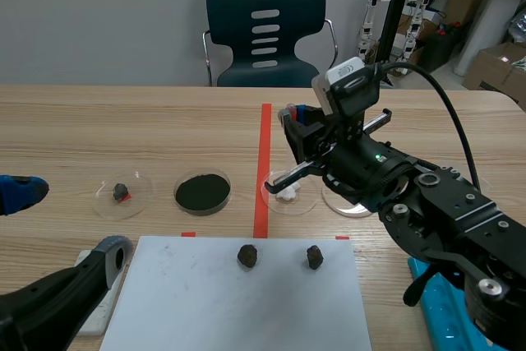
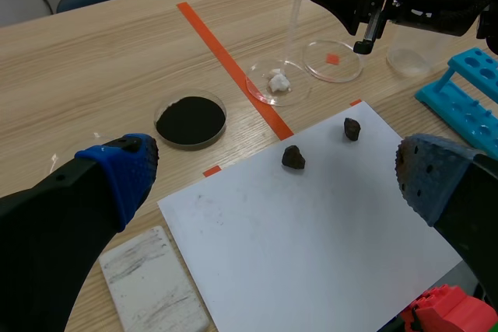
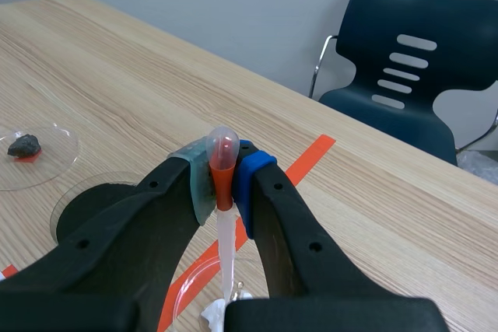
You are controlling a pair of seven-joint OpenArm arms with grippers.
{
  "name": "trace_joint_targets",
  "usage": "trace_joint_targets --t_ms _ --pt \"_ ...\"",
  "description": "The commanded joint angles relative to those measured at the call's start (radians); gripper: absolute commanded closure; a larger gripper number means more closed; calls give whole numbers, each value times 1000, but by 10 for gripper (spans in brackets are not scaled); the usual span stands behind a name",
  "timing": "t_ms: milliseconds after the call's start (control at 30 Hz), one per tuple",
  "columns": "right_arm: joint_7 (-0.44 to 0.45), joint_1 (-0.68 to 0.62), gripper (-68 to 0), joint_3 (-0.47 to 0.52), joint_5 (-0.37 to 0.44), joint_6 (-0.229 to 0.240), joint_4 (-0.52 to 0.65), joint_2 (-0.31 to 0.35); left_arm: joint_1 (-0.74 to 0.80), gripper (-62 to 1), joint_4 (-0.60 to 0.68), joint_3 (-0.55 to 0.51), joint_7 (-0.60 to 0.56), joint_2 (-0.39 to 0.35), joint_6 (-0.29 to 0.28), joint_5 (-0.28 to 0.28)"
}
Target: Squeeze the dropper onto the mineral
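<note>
Dropper (image 3: 222, 176) clear with orange collar; mineral (image 2: 278, 82) white; powder (image 1: 202, 190) black; chair (image 1: 265, 26) teal.

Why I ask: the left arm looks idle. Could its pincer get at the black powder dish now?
Probably yes. The left pincer is open, the dish lies just ahead of it across bare table, and the right pincer is beyond the tape.

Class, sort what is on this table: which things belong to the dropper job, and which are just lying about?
In the job: dropper in the right gripper; white mineral in its clear dish.
Lying about: black powder dish; two dark stones; white paper; blue rack; pale block.
</note>
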Motion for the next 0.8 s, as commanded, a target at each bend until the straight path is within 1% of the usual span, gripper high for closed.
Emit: trace_joint_targets --t_ms 0,167,300,333,433,500,567,667,767 --pt "18 19 -13 0 11 0 26 8 3 -623 6 5 -14 5 -2 -10" --pt "3 4 -13 9 12 0 76 34 3 -623 6 5 -14 5 -2 -10" --pt "3 -43 -13 65 17 8 150 59 3 -623 6 5 -14 5 -2 -10" --pt "2 -61 -13 84 18 16 175 68 3 -623 6 5 -14 5 -2 -10" --pt "2 -121 -13 142 18 85 262 102 3 -623 6 5 -14 5 -2 -10" --pt "3 -170 -13 179 19 119 324 129 3 -623 6 5 -14 5 -2 -10" --pt "3 -226 -13 216 21 133 386 155 3 -623 6 5 -14 5 -2 -10" --pt "4 -321 -13 272 38 139 477 194 3 -623 6 5 -14 5 -2 -10" --pt "15 -432 -13 336 38 180 565 228 3 -623 6 5 -14 5 -2 -10"
